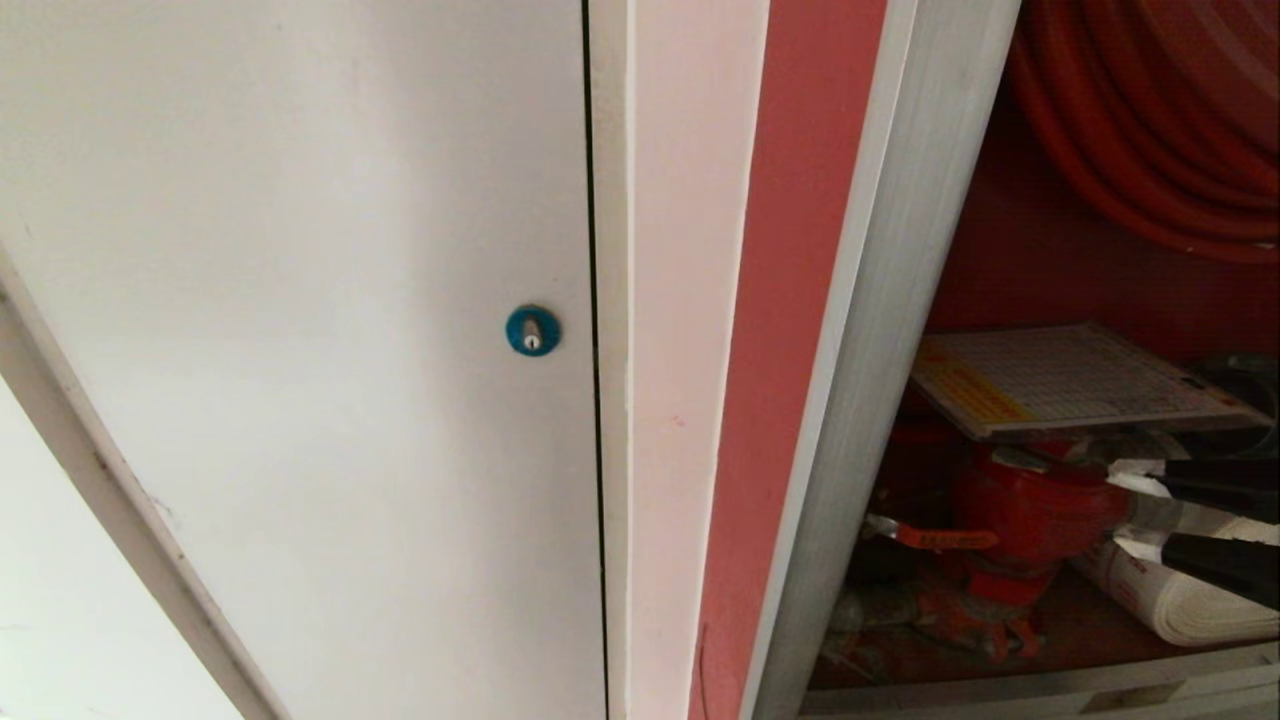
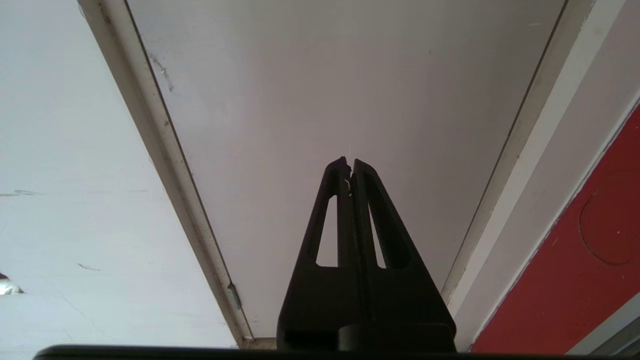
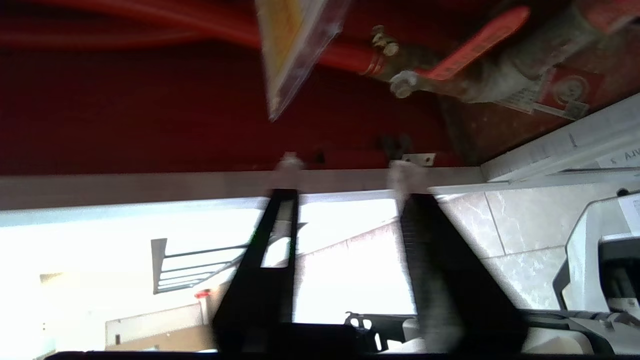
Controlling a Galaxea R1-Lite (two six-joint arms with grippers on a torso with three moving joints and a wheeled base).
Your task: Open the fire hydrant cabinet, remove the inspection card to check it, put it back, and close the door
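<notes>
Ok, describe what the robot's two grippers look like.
Both are matte black. The left gripper has two long tapering fingers, each with a slot-shaped cutout along it. The right gripper has the same black fingers, but with whitish tips; one cutout shows. No cables or markings are visible.

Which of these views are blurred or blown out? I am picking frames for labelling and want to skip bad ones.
Head view: mostly sharp, the inspection card readable as a grid, the cabinet interior dim. Left wrist view: sharp, evenly lit, left gripper dark against the white panel. Right wrist view: motion blur smears the card and right gripper; the area below the frame is overexposed.
</notes>
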